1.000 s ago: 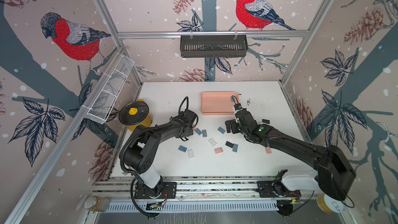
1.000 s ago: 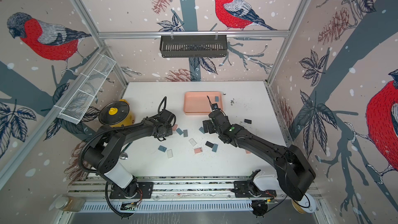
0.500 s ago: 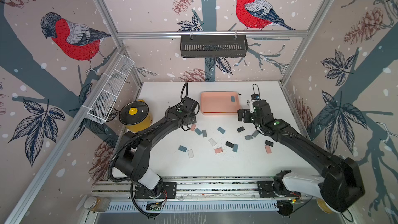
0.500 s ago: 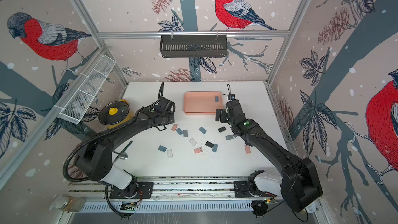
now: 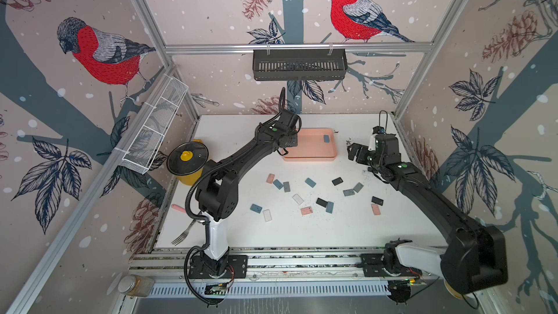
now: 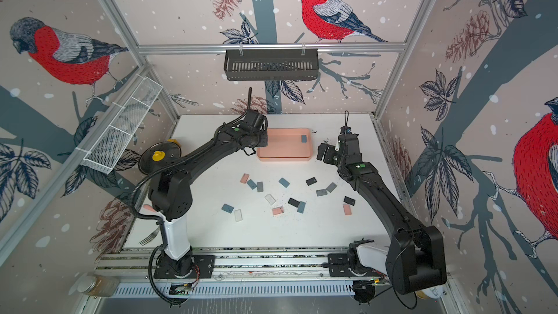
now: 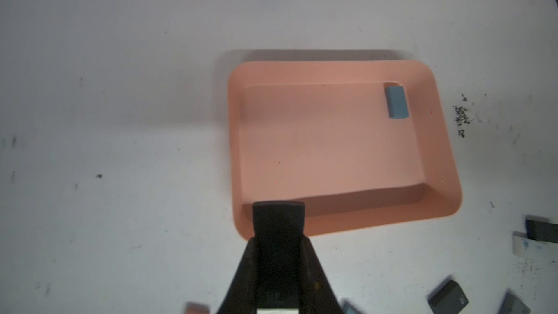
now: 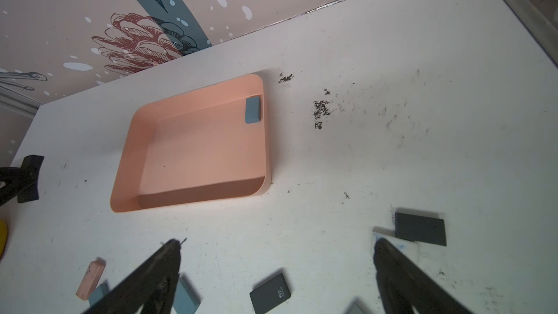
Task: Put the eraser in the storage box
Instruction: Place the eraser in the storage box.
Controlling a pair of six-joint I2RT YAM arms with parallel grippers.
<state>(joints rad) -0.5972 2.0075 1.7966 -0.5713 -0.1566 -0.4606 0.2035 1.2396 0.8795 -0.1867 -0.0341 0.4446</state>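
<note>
- The left gripper (image 7: 278, 208) is seen with its jaws pressed together, poised over the near left corner of the storage box (image 7: 434, 146). A dark block shows at its tip, but whether that is an eraser or only the fingertips cannot be told.
- The right gripper (image 8: 276, 244) is spread wide, and nothing is held between its jaws. In both top views it is found just right of the box, apart from it, above the table (image 5: 229, 128).
- The box is set flat at the far middle of the table, with its long sides running left to right.
- One blue eraser (image 5: 326, 138) is seen inside the box, in the far right corner, close against the right wall.
- More erasers are scattered loose on the table, nearer than the box. A pink eraser (image 5: 270, 178) and a black eraser (image 5: 337, 181) are found among blue, grey and white ones, some of them touching.
- Dark crumbs (image 8: 321, 110) are strewn on the table right of the box.
</note>
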